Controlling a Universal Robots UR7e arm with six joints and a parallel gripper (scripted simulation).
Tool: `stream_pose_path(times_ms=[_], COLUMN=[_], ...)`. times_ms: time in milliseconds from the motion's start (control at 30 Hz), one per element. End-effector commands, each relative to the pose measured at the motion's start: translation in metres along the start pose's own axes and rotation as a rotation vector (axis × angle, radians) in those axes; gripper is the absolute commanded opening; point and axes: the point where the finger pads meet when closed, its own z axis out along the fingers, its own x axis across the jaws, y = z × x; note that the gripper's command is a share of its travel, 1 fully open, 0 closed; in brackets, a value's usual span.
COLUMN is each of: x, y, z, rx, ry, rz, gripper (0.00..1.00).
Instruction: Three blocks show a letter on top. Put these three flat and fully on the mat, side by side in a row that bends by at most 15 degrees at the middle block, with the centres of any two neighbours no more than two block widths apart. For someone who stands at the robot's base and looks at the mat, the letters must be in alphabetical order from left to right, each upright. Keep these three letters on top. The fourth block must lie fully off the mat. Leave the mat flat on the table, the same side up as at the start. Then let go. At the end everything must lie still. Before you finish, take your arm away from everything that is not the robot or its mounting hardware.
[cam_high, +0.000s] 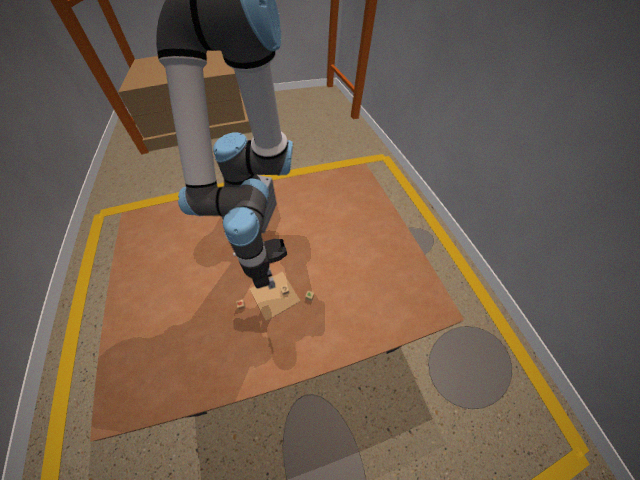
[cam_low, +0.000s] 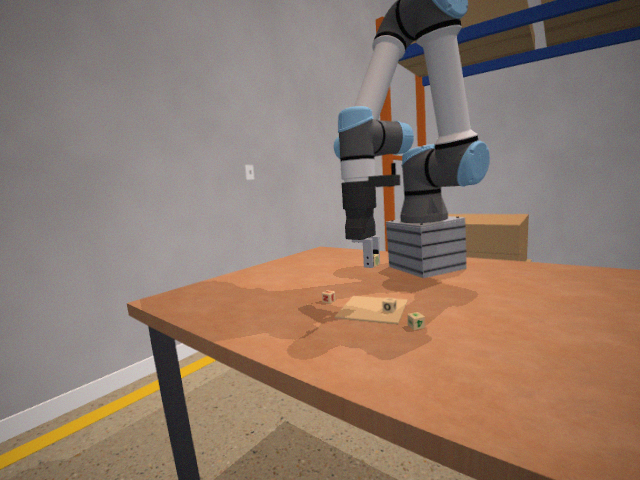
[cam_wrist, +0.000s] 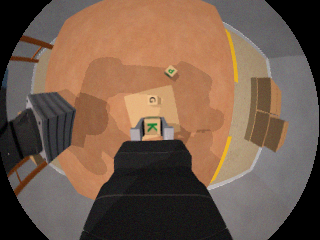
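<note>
- Metal-fingered gripper: you're gripping K block, aloft.
- G block, cubic: resting on smooth, pale mat.
- Off-mat cubes: red-marked block lying nearer top-view desk's left edge; green-marked block nearer right.

A G block sits flat on the tan mat; a K block is held aloft.

The place looks like an industrial workshop or warehouse: an orange-posted rack, yellow floor tape, stacked brown boxes and plain grey walls.
</note>
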Motion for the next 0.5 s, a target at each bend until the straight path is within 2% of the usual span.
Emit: stream_pose_path(times_ms=[0,467], x=[0.0004,0.0004], y=[0.0001,0.0002], z=[-0.0003,0.0086], rx=[0.0,0.0], ry=[0.001,0.001], rz=[0.0,0.0], gripper=[0.49,0.49])
